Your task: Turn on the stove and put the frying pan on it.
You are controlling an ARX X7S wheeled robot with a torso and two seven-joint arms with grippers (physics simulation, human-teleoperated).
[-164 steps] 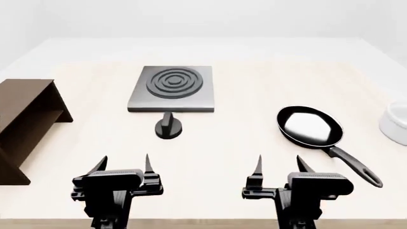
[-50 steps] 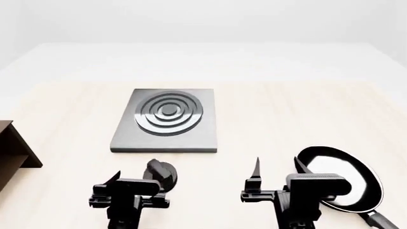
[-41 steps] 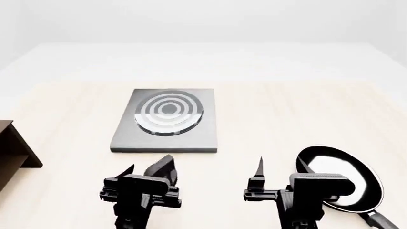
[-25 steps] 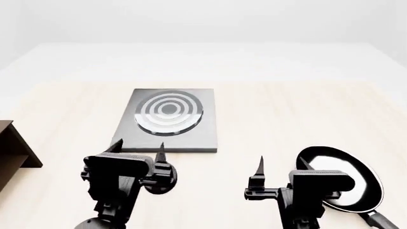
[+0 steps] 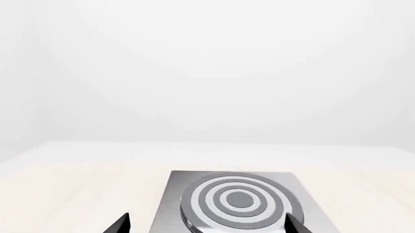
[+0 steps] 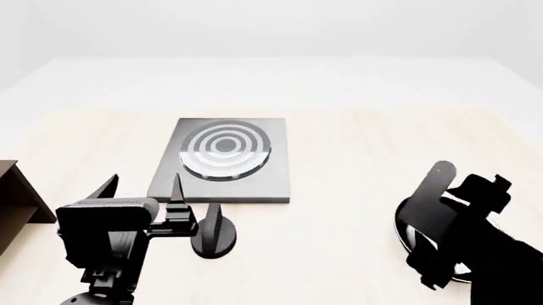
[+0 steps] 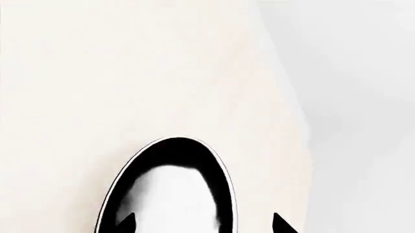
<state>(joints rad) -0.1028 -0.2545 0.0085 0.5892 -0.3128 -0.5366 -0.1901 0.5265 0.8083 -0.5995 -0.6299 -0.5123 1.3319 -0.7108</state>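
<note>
The stove (image 6: 222,159) is a grey plate whose burner rings look pale; it also shows in the lower part of the left wrist view (image 5: 236,201). Its black knob (image 6: 212,236) stands just in front of the plate. My left gripper (image 6: 141,189) hovers open to the left of the knob, touching nothing; in its wrist view the left gripper (image 5: 207,225) faces the burner. The frying pan (image 7: 172,194) lies at the right, glossy inside. My right gripper (image 7: 204,224) is open above it, fingertips either side of the pan's near part. In the head view my right arm (image 6: 462,241) hides most of the pan (image 6: 400,223).
A brown wooden shelf (image 6: 17,197) juts in at the left edge of the head view. The pale wooden table (image 6: 357,152) ends beyond the stove, with white ground behind. In the right wrist view the table's edge runs close past the pan.
My left gripper let go of the knob and drew back up and to the left. The burner rings turned pale. My right arm swung over the pan with its gripper pointing down.
</note>
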